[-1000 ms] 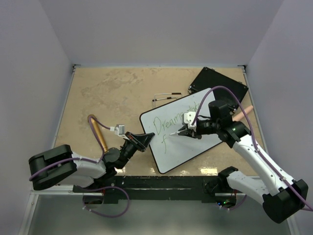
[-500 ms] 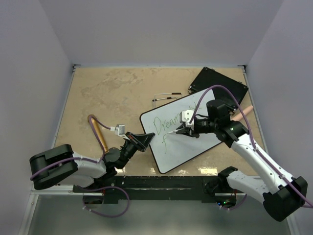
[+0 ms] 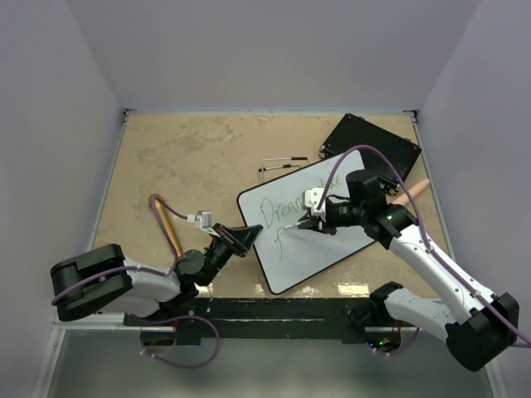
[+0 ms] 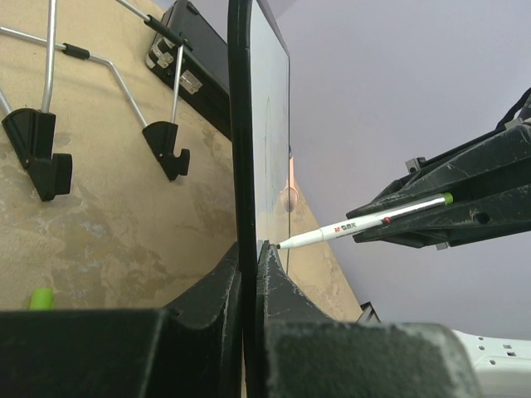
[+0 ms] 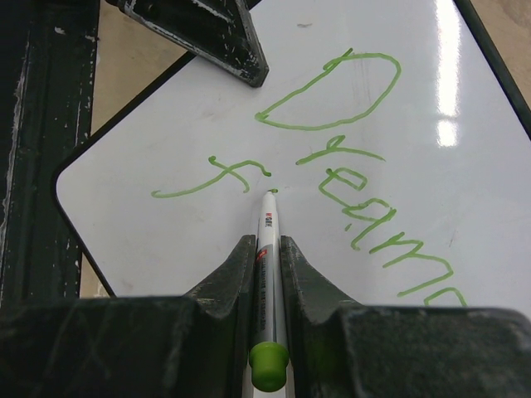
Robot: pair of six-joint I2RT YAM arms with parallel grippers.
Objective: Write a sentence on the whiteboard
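Observation:
The whiteboard [image 3: 309, 255] lies tilted across the table's near middle, with green writing "Dream" [image 5: 332, 91] and an "f" stroke [image 5: 207, 178] below it. My left gripper [image 3: 241, 235] is shut on the board's left edge; in the left wrist view the black frame [image 4: 241, 124] runs between the two fingers of this gripper [image 4: 249, 249]. My right gripper [image 5: 267, 245] is shut on a white marker [image 5: 268, 224] with a green end cap. The marker's tip touches the board just right of the "f". From the left wrist the marker [image 4: 365, 224] points at the board face.
A black case [image 3: 373, 141] lies at the back right, partly under the whiteboard. A wire stand [image 3: 278, 164] sits behind the whiteboard. A brass-coloured rod [image 3: 168, 225] lies on the left, a pink object [image 3: 412, 189] on the right. A green cap [image 4: 39, 297] lies on the table.
My right gripper has shifted a little to the left across the board with the marker. The left gripper and the whiteboard have stayed put.

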